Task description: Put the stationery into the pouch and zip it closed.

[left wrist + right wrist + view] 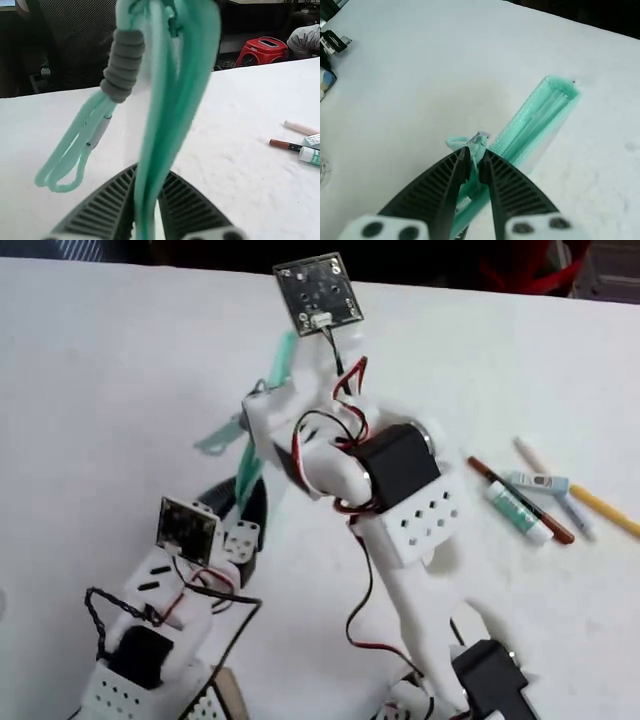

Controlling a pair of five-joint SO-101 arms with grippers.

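Note:
A slim mint-green pouch (268,410) is held between both arms at the table's middle. My left gripper (150,172) is shut on the pouch's lower edge (170,100); its dark fingers (245,512) show at the pouch's near end. A strap loop (65,165) with a grey ribbed sleeve (125,65) hangs beside it. My right gripper (474,152) is shut on the zipper pull at one end of the pouch (540,120). The stationery lies loose at the right: a brown pen (520,500), a white-green tube (518,512), a yellow pencil (605,508) and a blue-white marker (545,483).
The right arm (400,490) reaches across the middle of the white table (120,370), between the pouch and the stationery. A red stool (262,50) and a dark chair stand beyond the table's far edge.

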